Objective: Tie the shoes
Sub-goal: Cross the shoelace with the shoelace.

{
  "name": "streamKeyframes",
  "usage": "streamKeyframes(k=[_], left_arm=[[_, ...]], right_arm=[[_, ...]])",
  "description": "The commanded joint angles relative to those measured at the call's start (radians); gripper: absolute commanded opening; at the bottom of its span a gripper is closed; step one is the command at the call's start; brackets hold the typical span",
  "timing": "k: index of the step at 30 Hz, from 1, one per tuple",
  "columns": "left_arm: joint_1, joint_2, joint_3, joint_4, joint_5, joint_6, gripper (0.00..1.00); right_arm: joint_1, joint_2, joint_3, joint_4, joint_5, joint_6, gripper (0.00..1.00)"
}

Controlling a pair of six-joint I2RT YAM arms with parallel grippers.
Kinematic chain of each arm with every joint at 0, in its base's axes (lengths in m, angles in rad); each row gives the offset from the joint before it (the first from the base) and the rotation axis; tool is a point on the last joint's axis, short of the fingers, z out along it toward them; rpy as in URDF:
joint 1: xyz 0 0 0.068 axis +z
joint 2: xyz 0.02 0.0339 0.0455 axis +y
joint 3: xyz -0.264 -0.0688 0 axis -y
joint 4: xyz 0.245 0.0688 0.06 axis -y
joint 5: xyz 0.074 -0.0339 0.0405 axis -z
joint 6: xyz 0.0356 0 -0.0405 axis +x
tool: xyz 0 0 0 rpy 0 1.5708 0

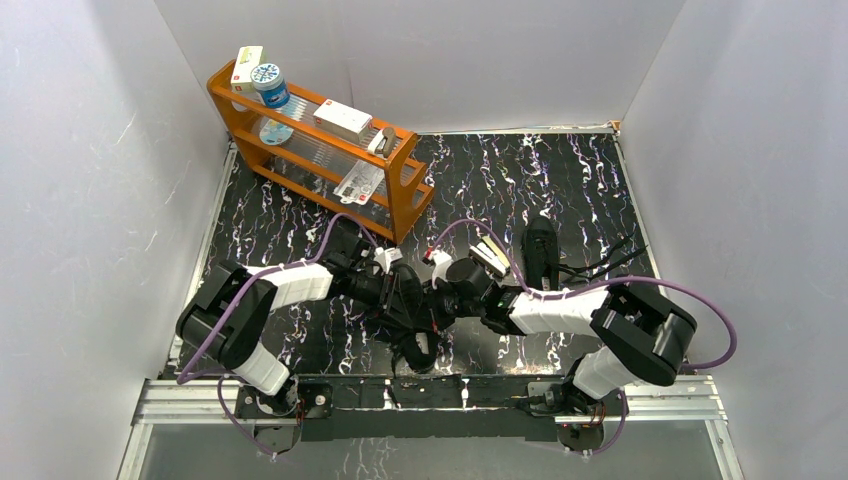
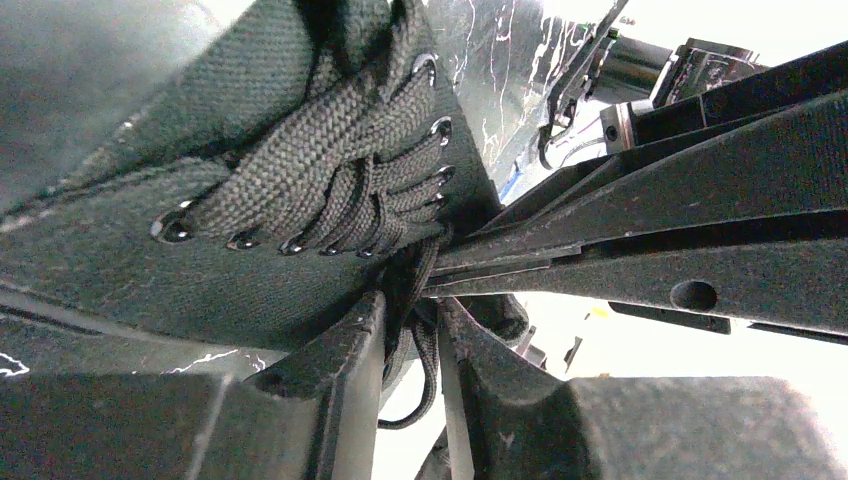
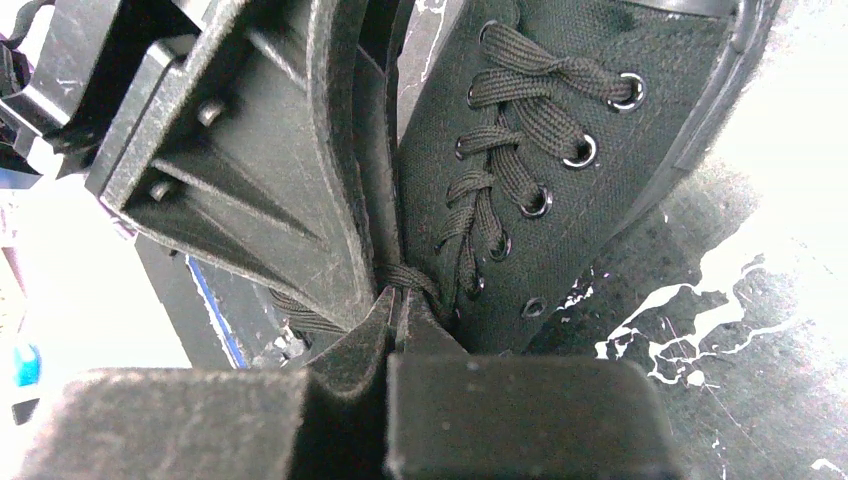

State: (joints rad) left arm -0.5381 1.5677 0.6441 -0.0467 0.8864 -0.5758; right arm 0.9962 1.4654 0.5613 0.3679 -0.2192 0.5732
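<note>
One black shoe [image 1: 418,345] lies at the near middle of the table, under both grippers. In the left wrist view its laced front [image 2: 330,190] fills the upper left of the frame. My left gripper [image 2: 412,325] is part open around a black lace [image 2: 428,345] just below the lowest eyelets. My right gripper [image 3: 400,292] is shut on the lace [image 3: 405,275] at the same spot, beside the eyelets of the shoe [image 3: 560,150]. The two grippers meet tip to tip [image 1: 425,300]. The second black shoe [image 1: 541,250] lies farther back on the right, its laces [image 1: 600,262] spread loose.
An orange rack [image 1: 400,190] with boxes and a blue-lidded jar [image 1: 268,80] stands at the back left, close behind the left arm. White walls enclose the black marbled table [image 1: 560,180] on three sides.
</note>
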Motion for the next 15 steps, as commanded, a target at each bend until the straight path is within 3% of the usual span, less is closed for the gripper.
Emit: streamKeyframes(k=[1, 3, 7, 9, 15], left_arm=[[-0.010, -0.030, 0.002, -0.010, 0.037, 0.017, 0.25], [-0.018, -0.025, 0.014, -0.017, 0.025, 0.018, 0.20], [-0.023, -0.035, 0.040, -0.079, -0.085, 0.054, 0.00], [-0.023, -0.074, 0.043, -0.090, -0.158, 0.068, 0.00], [-0.042, -0.190, 0.047, -0.076, -0.281, 0.118, 0.00]], right_arm=[[-0.002, 0.018, 0.047, 0.039, 0.022, -0.007, 0.00], [-0.002, 0.017, 0.049, 0.039, 0.019, -0.007, 0.00], [-0.002, 0.009, 0.055, 0.021, 0.004, -0.006, 0.00], [-0.002, -0.004, 0.059, -0.009, -0.008, 0.000, 0.00], [-0.020, -0.143, 0.096, -0.188, -0.063, -0.091, 0.32]])
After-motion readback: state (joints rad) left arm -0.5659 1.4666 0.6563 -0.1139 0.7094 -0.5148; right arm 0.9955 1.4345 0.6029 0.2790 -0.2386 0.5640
